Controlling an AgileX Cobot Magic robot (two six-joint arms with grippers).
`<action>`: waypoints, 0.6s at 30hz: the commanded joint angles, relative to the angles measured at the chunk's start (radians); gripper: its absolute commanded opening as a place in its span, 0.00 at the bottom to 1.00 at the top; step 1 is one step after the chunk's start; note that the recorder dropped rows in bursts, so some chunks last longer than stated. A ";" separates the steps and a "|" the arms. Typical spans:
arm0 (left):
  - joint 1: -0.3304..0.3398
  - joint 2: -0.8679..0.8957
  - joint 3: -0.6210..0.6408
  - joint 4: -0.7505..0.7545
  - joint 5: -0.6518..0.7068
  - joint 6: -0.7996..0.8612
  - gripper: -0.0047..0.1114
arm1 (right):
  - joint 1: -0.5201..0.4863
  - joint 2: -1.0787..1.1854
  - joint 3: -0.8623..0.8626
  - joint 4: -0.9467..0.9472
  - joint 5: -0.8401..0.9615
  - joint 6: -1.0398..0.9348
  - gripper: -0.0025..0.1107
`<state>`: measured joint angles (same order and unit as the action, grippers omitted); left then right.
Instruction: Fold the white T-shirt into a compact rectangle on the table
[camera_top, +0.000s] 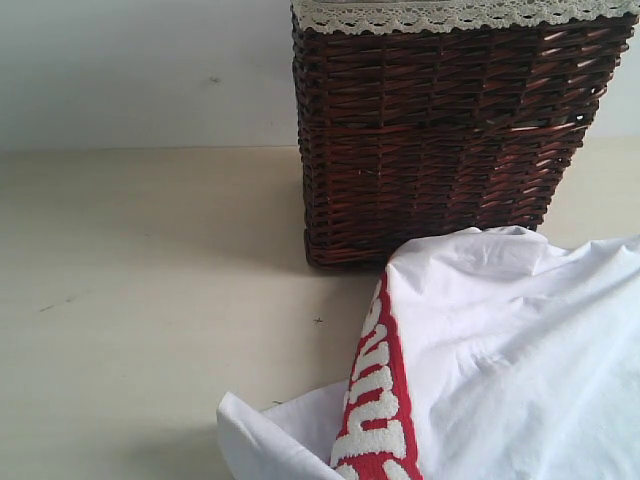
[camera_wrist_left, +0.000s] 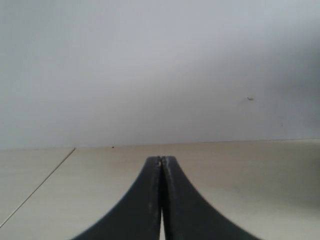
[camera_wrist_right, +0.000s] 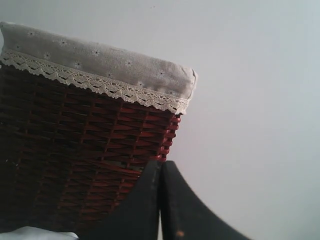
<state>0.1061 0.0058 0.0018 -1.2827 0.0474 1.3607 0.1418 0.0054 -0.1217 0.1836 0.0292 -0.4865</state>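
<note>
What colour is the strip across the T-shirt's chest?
Red, with fuzzy white lettering; the exterior view shows the strip best.

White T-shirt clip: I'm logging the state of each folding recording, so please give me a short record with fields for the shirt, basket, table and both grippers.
shirt: white T-shirt lies crumpled on the table, not yet folded
print: red strip with white lettering faces up
basket: dark brown wicker basket with lace-trimmed liner, standing just behind the shirt
table: pale beige table with a few dark specks
left gripper: left gripper shut, holding nothing, over bare table
right gripper: right gripper shut, holding nothing, pointed at the basket
</note>
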 joint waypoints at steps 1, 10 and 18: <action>0.003 -0.006 -0.002 -0.008 0.003 -0.004 0.04 | 0.004 -0.005 0.004 0.000 -0.001 0.002 0.02; 0.003 -0.006 -0.002 -0.008 0.032 0.000 0.04 | 0.004 -0.005 0.004 0.002 -0.001 0.002 0.02; -0.004 -0.006 -0.180 0.007 -0.154 -0.002 0.04 | 0.004 -0.005 0.004 0.002 -0.001 0.002 0.02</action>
<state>0.1061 0.0058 -0.0925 -1.2659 -0.0550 1.4362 0.1418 0.0054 -0.1217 0.1836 0.0313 -0.4865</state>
